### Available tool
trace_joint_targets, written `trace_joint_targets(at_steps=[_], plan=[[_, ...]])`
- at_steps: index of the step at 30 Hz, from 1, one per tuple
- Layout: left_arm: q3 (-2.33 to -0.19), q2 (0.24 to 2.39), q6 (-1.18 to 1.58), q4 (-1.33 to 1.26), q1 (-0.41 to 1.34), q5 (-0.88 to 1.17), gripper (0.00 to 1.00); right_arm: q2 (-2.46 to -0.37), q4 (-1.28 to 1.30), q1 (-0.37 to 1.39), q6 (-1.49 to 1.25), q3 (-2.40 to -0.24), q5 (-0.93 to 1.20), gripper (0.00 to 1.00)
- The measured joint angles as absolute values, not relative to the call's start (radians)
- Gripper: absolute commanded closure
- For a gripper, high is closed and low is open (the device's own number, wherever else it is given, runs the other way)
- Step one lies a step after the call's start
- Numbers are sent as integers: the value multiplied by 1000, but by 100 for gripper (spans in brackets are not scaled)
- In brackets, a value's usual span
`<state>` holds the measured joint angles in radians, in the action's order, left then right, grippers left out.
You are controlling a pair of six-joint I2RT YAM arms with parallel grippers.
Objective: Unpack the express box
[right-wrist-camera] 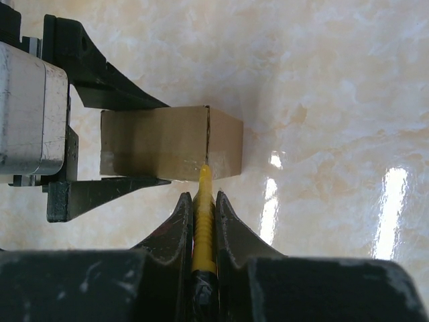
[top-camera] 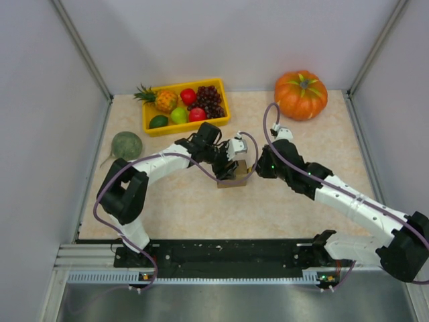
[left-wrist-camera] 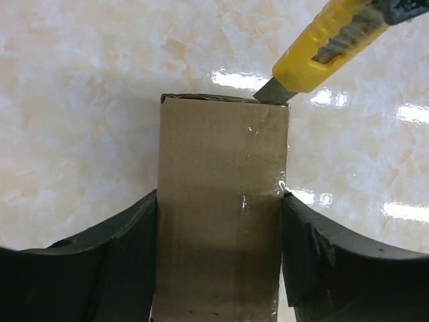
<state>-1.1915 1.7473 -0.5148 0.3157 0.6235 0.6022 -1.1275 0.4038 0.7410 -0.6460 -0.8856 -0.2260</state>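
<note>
The express box (top-camera: 234, 178) is a small brown cardboard box, taped, sitting mid-table. My left gripper (left-wrist-camera: 220, 198) is shut on it, one black finger (left-wrist-camera: 127, 255) pressed against each side. In the right wrist view the box (right-wrist-camera: 167, 142) sits between those fingers (right-wrist-camera: 110, 90). My right gripper (right-wrist-camera: 203, 198) is shut on a yellow utility knife (right-wrist-camera: 203, 228). The knife's blade tip (left-wrist-camera: 273, 92) touches the box's far top edge at the right corner, on a seam line (right-wrist-camera: 207, 137). The rest of the knife (left-wrist-camera: 328, 43) slants up to the right.
A yellow fruit tray (top-camera: 151, 125) with a pineapple, grapes and other fruit stands at the back left. An orange pumpkin (top-camera: 301, 94) sits at the back right. A green melon (top-camera: 127, 145) lies on the left. Grey walls enclose the table.
</note>
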Motion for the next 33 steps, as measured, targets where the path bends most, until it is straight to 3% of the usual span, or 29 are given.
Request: trace_joint_targets(at_steps=[33], plan=[[-1195,1754,-529,298,597,600,78,-1201,271,752,-555,-887,-299,100]])
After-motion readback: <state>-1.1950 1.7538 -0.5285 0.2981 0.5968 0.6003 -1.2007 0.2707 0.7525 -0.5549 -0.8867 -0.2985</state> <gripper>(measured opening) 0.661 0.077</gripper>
